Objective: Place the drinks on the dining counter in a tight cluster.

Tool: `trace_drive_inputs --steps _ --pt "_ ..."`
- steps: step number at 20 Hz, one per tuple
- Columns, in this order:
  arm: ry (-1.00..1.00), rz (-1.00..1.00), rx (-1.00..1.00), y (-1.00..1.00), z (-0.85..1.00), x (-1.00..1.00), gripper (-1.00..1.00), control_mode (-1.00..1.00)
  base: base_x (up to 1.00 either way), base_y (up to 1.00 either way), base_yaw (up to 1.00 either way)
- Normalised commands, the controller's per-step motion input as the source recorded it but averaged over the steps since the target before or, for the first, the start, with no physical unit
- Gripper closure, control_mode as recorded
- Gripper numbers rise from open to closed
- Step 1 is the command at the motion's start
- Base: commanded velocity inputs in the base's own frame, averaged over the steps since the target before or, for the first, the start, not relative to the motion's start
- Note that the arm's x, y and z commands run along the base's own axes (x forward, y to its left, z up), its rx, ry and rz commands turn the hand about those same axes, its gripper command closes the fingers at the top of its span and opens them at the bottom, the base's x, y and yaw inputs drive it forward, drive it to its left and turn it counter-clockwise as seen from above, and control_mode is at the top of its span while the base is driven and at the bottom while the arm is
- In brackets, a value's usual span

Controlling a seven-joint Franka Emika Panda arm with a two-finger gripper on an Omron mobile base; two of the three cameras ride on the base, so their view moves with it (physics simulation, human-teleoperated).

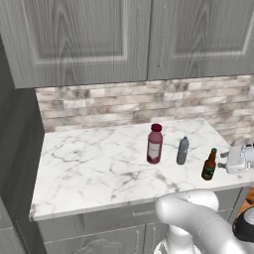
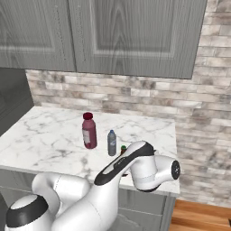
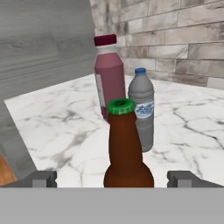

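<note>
Grey cabinet doors (image 1: 79,34) hang over a brick backsplash (image 1: 134,106), and below them I see a small white marble table (image 1: 89,168) with grey veins. All three drinks stand upright on it, toward its right end. From the left base view, the red bottle (image 1: 155,144) with its pale label is furthest left, the grey-blue bottle (image 1: 182,151) is just beside it to the right, and the beer bottle (image 1: 209,164) stands a little further right and nearer the table's front edge. None of them touch each other as far as I can tell.

My end effector (image 3: 111,178) is at the beer bottle (image 3: 127,151), level with its shoulder. In the hand view the two dark fingertips (image 3: 41,178) sit wide apart, one on each side of the brown glass, with clear marble showing between each tip and the bottle, so nothing is held. The green cap (image 3: 120,106) is straight ahead of the camera, and behind it I see the grey-blue bottle (image 3: 142,111) and then the red bottle (image 3: 109,74).

From the right base view, my arm (image 2: 122,169) covers most of the beer bottle; the red bottle (image 2: 89,131) and grey-blue bottle (image 2: 112,143) stand clear to its left.
</note>
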Motion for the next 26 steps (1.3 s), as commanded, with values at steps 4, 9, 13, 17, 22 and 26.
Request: trace_drive_inputs --steps 4,9,13,17,22,26 --pt "0.00 0.00 0.00 0.02 0.00 0.13 -1.00 -1.00 0.00 0.00 0.00" --pt "0.00 0.00 0.00 0.00 0.00 0.11 -1.00 -1.00 0.00 0.00 0.00" --pt "0.00 0.00 0.00 0.03 0.00 0.01 -1.00 -1.00 0.00 0.00 0.00" --pt "0.00 0.00 0.00 0.06 -0.01 0.02 -1.00 -1.00 0.00 0.00 0.00" --pt "0.00 0.00 0.00 0.08 -0.03 0.00 -1.00 -1.00 0.00 0.00 0.00" --pt "0.00 0.00 0.00 0.11 -0.04 0.00 -1.00 -1.00 0.00 0.00 0.00"
